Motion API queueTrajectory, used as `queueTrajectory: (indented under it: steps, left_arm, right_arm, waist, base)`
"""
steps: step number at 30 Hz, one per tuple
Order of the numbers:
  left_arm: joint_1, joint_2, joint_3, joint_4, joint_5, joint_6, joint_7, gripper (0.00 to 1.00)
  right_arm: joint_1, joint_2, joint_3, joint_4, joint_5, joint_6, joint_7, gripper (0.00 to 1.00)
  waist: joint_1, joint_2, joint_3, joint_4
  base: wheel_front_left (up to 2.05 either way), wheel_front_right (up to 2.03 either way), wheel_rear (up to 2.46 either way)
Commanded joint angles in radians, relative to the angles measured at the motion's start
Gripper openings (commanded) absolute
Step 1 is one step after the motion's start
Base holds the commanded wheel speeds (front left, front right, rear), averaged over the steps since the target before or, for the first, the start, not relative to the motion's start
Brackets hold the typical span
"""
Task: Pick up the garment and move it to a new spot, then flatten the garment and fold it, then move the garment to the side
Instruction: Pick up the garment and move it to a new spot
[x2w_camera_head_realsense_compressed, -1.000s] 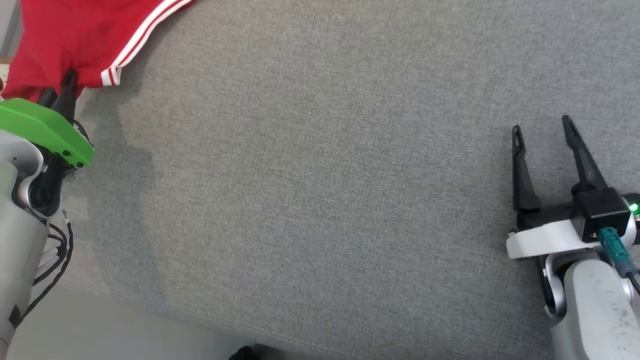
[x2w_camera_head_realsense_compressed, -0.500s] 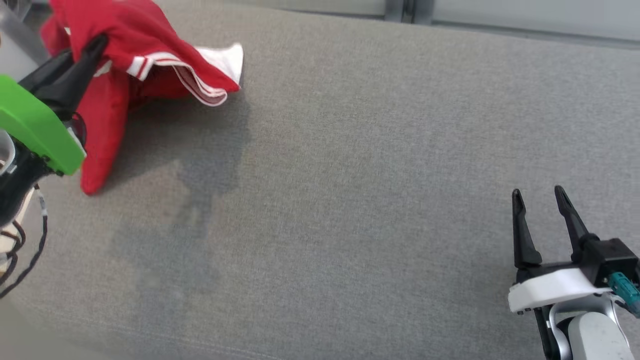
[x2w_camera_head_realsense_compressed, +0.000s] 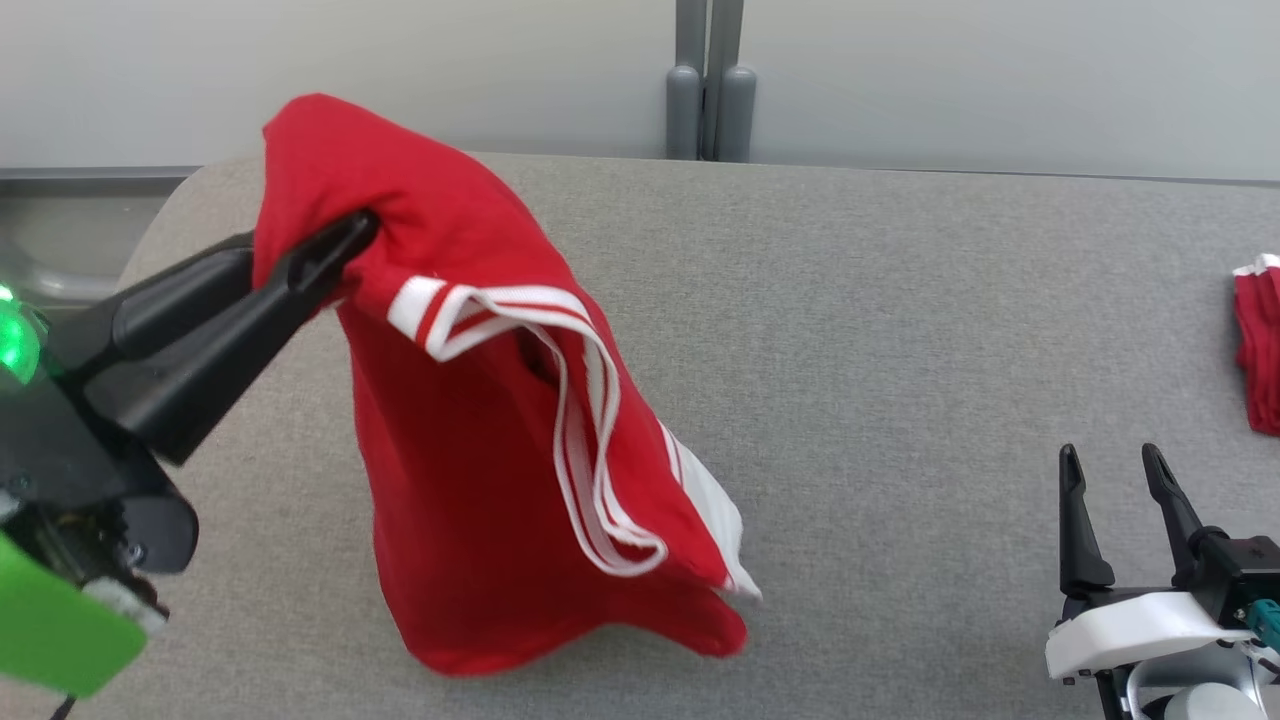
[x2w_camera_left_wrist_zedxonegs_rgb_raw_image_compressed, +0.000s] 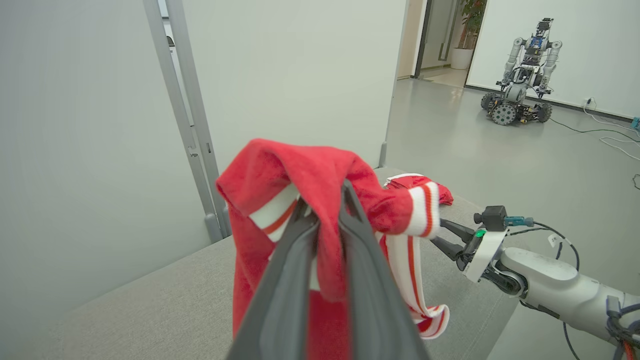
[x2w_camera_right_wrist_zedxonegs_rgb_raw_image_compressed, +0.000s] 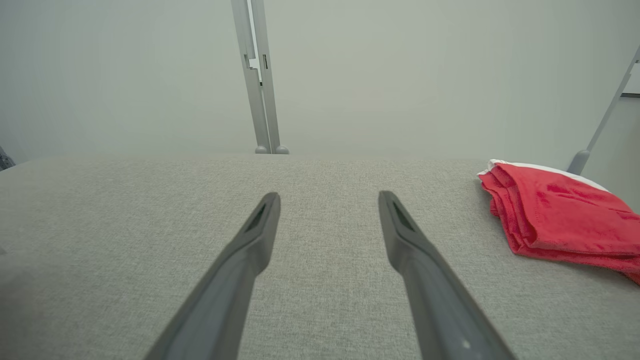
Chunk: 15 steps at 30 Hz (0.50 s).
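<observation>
- Red garment, white-striped trim: hangs bunched from left tool, left of middle over grey table; whether its lower hem touches the table, cannot tell.
- Left tool: fingers clamped on the garment's upper fold, above the table.
- Right tool: fingers parted, holding nothing, low at table's right.
- Folded red cloth: lies at table's right edge.

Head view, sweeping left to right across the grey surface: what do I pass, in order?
left gripper → red garment hanging from it → right gripper, open → folded red cloth at the right edge
</observation>
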Motion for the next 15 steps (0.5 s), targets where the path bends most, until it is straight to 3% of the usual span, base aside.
queueTrajectory:
  steps: [1,7,15]
  left_arm:
    - [0.013,0.014,0.016,-0.036,-0.023,0.007,-0.006,0.00]
    - [0.012,0.039,0.049,-0.110,-0.091,0.011,0.006,0.00]
    - [-0.040,-0.051,-0.031,0.062,-0.130,-0.049,0.100,0.00]
  right_arm:
    - [0.005,-0.001,0.001,0.002,0.006,0.000,-0.003,1.00]
    - [-0.025,-0.001,0.020,0.004,0.013,0.000,-0.003,1.00]
    - [-0.109,-0.001,0.058,-0.007,0.033,0.000,-0.003,1.00]
  waist:
    - [0.0001,-0.0001,-0.010,-0.030]
    - [0.0001,-0.0001,0.024,-0.083]
    - [0.0001,-0.0001,0.174,-0.199]
  base:
    - [0.00,0.00,0.00]
    - [0.00,0.00,0.00]
    - [0.00,0.00,0.00]
